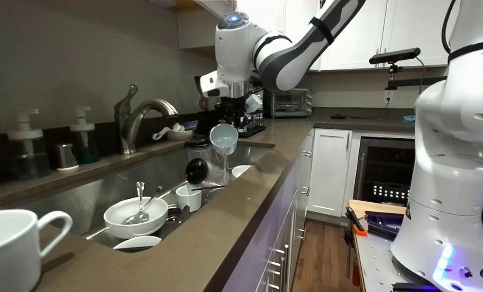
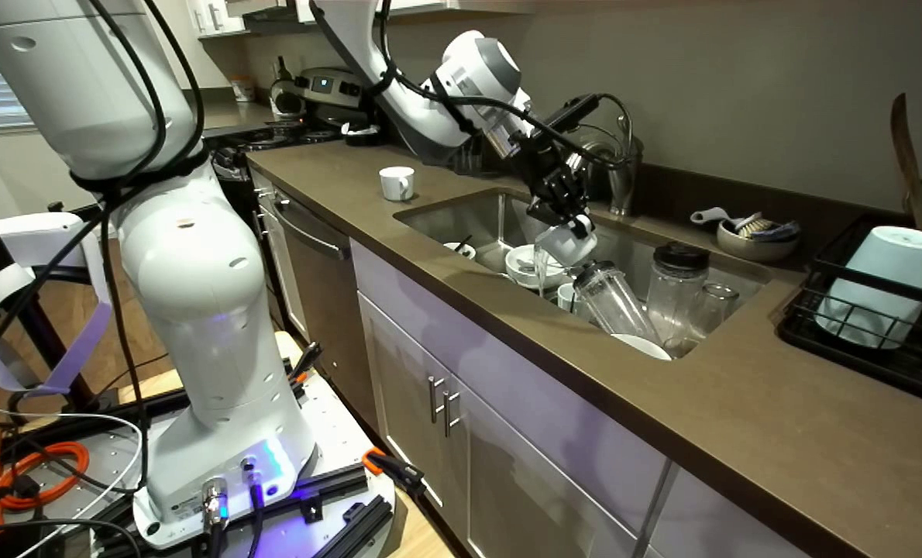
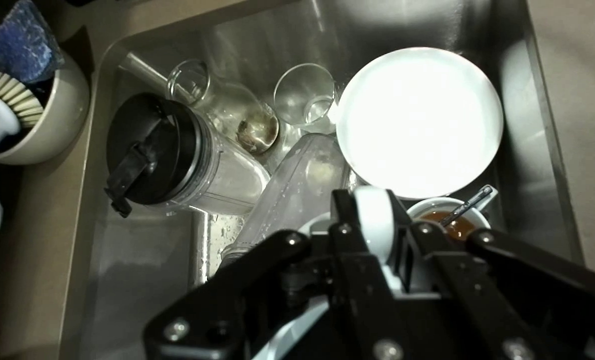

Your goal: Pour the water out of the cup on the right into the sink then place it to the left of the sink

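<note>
The white cup (image 1: pixel 224 138) hangs tilted over the sink (image 1: pixel 77 198), mouth tipped down, and a stream of water falls from it into the basin. The tilted cup (image 2: pixel 568 243) and stream also show in an exterior view over the sink (image 2: pixel 492 211). My gripper (image 1: pixel 236 118) is shut on the cup's handle, above the cup; the gripper (image 2: pixel 573 217) also shows there. In the wrist view the cup's handle (image 3: pixel 377 222) is between the fingertips (image 3: pixel 370 205); most of the cup body is hidden behind the gripper. The basin wall (image 3: pixel 127 280) surrounds the dishes.
The sink holds a black-lidded bottle (image 3: pixel 152 150), a tilted clear jar (image 2: pixel 612 306), glasses, white bowls (image 1: pixel 136 219) and a mug with brown liquid (image 3: pixel 460 225). The faucet (image 1: pixel 144 117) stands behind. Another white mug (image 2: pixel 397 184) stands on the counter beside the sink. A drying rack (image 2: pixel 798 325) stands opposite.
</note>
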Controlling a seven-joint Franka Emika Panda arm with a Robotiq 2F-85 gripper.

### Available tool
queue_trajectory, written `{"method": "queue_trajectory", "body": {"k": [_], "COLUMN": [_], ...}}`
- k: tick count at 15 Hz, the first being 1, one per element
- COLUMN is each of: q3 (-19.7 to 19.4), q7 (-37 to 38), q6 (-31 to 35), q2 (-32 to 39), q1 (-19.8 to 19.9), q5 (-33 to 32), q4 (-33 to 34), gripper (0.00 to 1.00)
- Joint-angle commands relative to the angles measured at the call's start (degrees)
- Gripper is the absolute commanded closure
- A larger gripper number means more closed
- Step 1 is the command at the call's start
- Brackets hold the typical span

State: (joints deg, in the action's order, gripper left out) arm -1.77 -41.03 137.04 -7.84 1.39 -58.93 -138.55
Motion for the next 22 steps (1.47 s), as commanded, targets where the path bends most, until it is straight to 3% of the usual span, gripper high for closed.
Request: {"method": "queue_trajectory", "body": {"k": [1, 2, 6, 15, 21, 22], "q3": [-0.3, -0.3, 2.1, 9.3, 10.7, 10.2], "q7": [-0.1, -0.1, -0.2, -0.9, 1.5, 0.2], "q6": [-0.1, -0.1, -3.3, -16.9, -22.3, -19.6], "q2": [0.0, 0.0, 0.8, 4.1, 6.1, 5.6], "q1": [-0.3, -0.3, -1.9, -8.5, -9.9, -9.6], "q5": [0.1, 0.1, -4.2, -21.3, -36.7, -32.5], "q4": [0.0, 0.0, 1.1, 4.0, 4.6, 3.6], "gripper": [0.84, 0.95, 0.95, 0.95, 0.95, 0.84]}}
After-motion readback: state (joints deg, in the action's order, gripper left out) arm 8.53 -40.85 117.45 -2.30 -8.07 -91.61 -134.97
